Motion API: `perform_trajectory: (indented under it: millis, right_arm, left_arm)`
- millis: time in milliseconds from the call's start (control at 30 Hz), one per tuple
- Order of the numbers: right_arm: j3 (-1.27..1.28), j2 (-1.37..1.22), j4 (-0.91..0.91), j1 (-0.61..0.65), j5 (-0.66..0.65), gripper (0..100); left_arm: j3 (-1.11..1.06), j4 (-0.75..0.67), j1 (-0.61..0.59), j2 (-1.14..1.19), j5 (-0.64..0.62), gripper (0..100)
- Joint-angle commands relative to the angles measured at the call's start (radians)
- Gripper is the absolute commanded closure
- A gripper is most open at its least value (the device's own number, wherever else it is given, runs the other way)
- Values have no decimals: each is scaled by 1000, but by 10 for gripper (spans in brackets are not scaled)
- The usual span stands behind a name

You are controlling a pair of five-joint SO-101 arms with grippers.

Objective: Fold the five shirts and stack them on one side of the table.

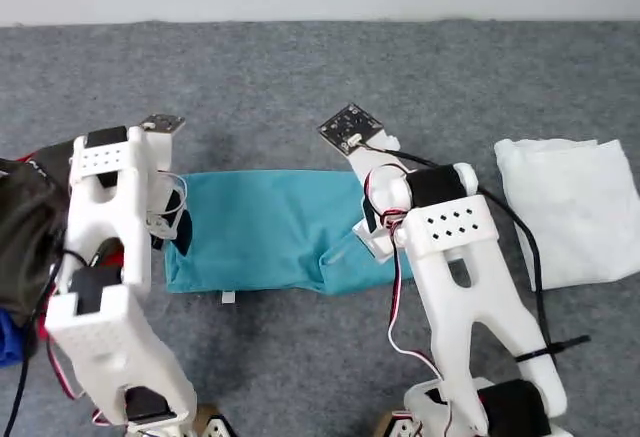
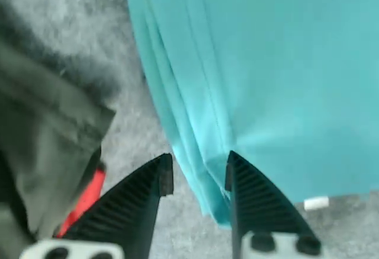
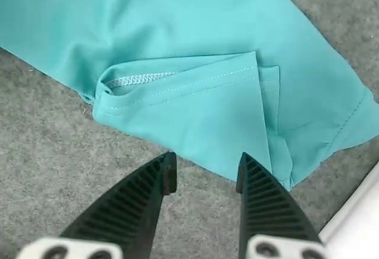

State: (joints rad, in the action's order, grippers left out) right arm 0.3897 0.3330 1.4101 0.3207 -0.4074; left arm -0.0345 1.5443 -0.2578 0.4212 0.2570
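At the far left edge of the table [image 1: 300,77], a heap of unfolded shirts [image 1: 25,247] is lying bunched up, with dark olive cloth on top and red and blue showing beneath.

Just right of the heap, the left gripper [image 2: 199,170] is hanging over the left end of the teal shirt [image 1: 265,227]. Its jaws are standing apart and gripping nothing. The shirt's layered left edge is running between the two fingers. One finger [image 2: 148,194] is sitting over the grey surface and the other is sitting over the teal cloth. They may be brushing the cloth, but that is hard to judge from this angle.

The teal shirt is lying flat in the middle of the table, folded into a long band. Its long axis is running left to right, and a small white tag [image 1: 228,297] is poking out at the near edge.

At the shirt's right end, the right gripper [image 3: 207,167] is hovering at the near edge, by a turned-over flap with a stitched hem. Its jaws are spread and empty.

Further right, apart from the teal shirt, a folded white shirt [image 1: 570,212] is lying near the table's right edge.
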Motion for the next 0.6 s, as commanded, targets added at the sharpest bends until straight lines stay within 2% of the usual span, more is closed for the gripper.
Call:
perform_trajectory:
  millis: [0,300,467,567]
  right_arm:
    - [-21,28,8,-2,-9,818]
    - [-21,28,15,-2,-9,819]
    - [-20,28,15,-2,-9,819]
    - [8,35,5,-2,-9,819]
  left_arm:
    - [73,-5,-5,55,-6,844]
    - [147,-5,2,215,-8,851]
    - [151,0,44,232,-8,980]
    - [162,21,61,232,-5,987]
